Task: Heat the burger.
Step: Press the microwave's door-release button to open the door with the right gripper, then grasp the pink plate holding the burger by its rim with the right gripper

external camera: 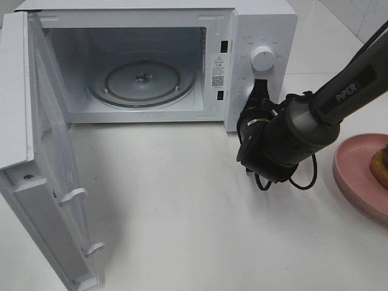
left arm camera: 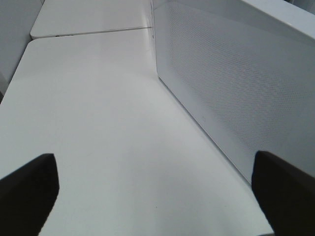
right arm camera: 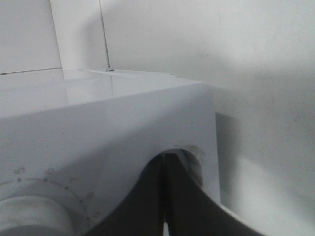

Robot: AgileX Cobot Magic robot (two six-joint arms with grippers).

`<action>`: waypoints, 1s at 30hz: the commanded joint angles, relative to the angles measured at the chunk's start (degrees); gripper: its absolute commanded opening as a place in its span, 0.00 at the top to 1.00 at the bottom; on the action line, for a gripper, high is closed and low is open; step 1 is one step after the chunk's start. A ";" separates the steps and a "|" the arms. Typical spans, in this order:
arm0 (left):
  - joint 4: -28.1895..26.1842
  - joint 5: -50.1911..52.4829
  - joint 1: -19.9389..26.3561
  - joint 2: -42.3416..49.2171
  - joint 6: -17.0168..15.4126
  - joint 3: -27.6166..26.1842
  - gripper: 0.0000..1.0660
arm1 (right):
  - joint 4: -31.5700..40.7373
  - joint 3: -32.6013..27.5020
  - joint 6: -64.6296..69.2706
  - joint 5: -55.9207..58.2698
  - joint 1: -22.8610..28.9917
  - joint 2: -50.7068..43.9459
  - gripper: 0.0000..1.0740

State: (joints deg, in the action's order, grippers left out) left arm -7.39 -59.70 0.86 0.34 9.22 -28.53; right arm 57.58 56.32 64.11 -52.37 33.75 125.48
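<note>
Two grippers work around an open microwave [external camera: 267, 24]. The right gripper [external camera: 259, 91], fingers pressed together with nothing between them, sits at the lower knob [external camera: 247, 92] on the control panel. The left gripper [left arm camera: 153, 162] hangs spread wide and empty over the white table [external camera: 182, 212], beside the swung-open door [external camera: 48, 151]. The burger [external camera: 382, 159] rests on a pink plate [external camera: 354, 176] at the far right, well apart from the oven and only partly in view.

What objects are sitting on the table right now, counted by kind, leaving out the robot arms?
Microwave, door open: 1
Pink plate: 1
Burger, partly cut off at the picture's edge: 1
Total: 3
</note>
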 commanded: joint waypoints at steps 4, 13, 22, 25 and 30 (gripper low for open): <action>-0.23 0.23 -0.29 1.49 -0.46 0.17 0.04 | -3.09 -2.41 -4.70 -4.01 -1.32 -4.47 1.00; -0.23 0.23 -0.29 1.49 -0.46 0.17 0.04 | -1.03 -5.44 -13.75 2.86 -1.32 -6.93 1.00; -0.23 0.23 -0.29 1.49 -0.46 0.17 0.04 | -1.09 -9.34 -32.37 11.97 -1.43 -13.69 1.00; -0.23 0.23 -0.29 1.49 -0.46 0.17 0.04 | -2.01 -10.43 -40.51 15.64 -1.43 -15.99 1.00; -0.23 0.23 -0.29 1.49 -0.46 0.17 0.04 | -2.12 -11.12 -53.80 22.98 -2.46 -19.54 1.00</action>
State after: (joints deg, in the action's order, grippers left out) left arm -7.39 -59.70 0.80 0.34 9.22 -28.53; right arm 56.04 45.44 13.69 -30.25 31.74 106.91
